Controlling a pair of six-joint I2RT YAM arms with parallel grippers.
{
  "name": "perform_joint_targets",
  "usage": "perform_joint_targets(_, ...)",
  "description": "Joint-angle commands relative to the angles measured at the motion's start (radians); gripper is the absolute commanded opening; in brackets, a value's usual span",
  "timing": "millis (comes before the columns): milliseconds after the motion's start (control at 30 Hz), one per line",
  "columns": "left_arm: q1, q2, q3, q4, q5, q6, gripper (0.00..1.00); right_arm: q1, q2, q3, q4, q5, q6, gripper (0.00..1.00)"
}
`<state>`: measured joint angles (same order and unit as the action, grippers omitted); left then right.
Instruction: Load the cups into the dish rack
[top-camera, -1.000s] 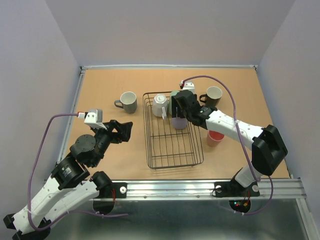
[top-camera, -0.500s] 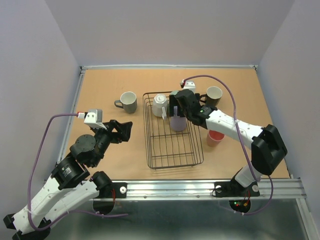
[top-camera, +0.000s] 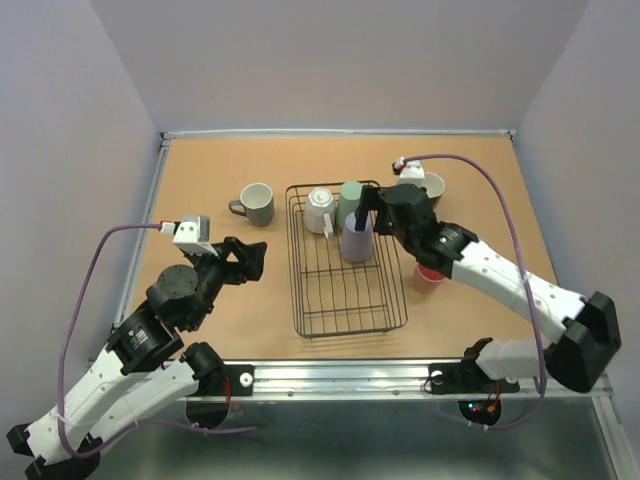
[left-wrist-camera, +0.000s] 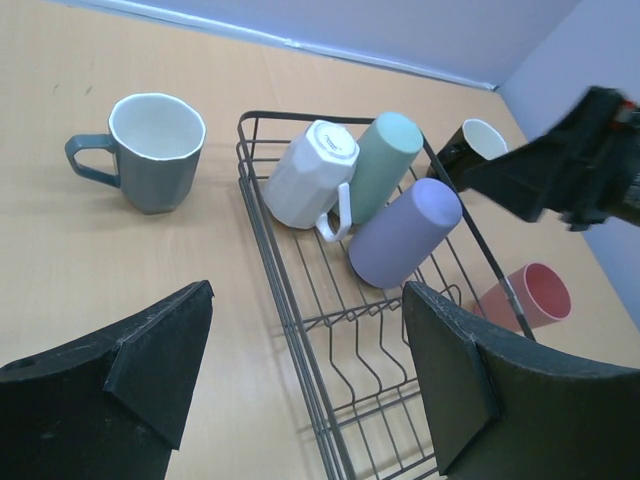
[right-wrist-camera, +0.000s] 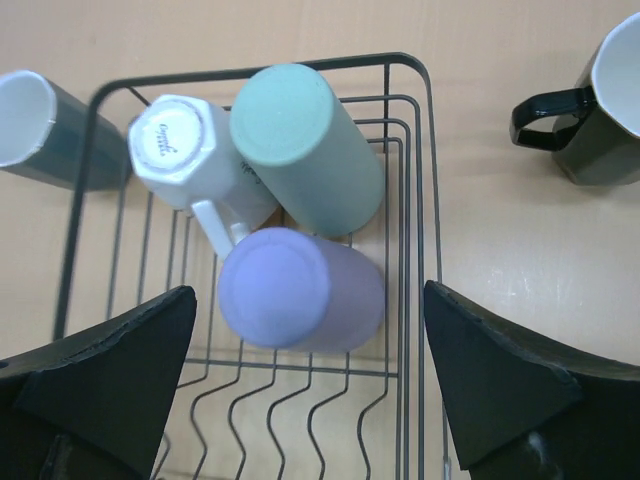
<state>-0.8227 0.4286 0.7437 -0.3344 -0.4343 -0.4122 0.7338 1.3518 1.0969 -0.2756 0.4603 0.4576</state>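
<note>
1. At the near-left of the table (top-camera: 215, 165), the left gripper (top-camera: 251, 260) hangs with its fingers spread wide and nothing between them, at about 8 o'clock from the dish rack (top-camera: 297, 300).
2. The red-pink tumbler (top-camera: 430, 276) stands upright at the rack's 3 o'clock, just beside its wire wall and right under the right forearm (top-camera: 490, 265). A low sweep of that arm could knock it over.
3. Over the rack's far end, the right gripper (right-wrist-camera: 310, 292) is spread open and pinches nothing. Its fingers are clear of the lavender tumbler (top-camera: 356, 241), above and to the right of it.
4. That tumbler is base-up and crowded against the green tumbler (top-camera: 350, 196) and the white mug (top-camera: 320, 210) (all three look tilted). A sideways pull-away could clip one and tip its neighbours.
5. The grey mug (top-camera: 257, 203) is at the rack's 10 o'clock and the black mug (top-camera: 428, 188) at 1 o'clock, both upright on the table.
6. Count: six cups, made up of three mugs and three tumblers. Three are in the rack and three outside it. There is one rack and two grippers.
</note>
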Motion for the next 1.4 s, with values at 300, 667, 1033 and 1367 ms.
perform_joint_targets(300, 0.264, 0.450, 0.082, 0.064, 0.084, -0.069, 0.93, -0.002, -0.569, -0.462, 0.053, -0.215, 0.191, 1.00)
perform_joint_targets(667, 0.442, 0.734, 0.186, 0.245, 0.069, -0.056, 0.89, -0.002, -0.752, -0.646, 0.042, -0.385, 0.260, 1.00)
perform_joint_targets(1033, 0.517, 0.956, 0.362, 0.199, 0.025, -0.046, 0.89, -0.002, -0.789, -0.692, 0.035, -0.387, 0.248, 1.00)
perform_joint_targets(1367, 0.534, 1.067, 0.341, 0.230, 0.066, -0.079, 0.78, -0.002, -0.815, -0.724, 0.013, -0.380, 0.239, 1.00)
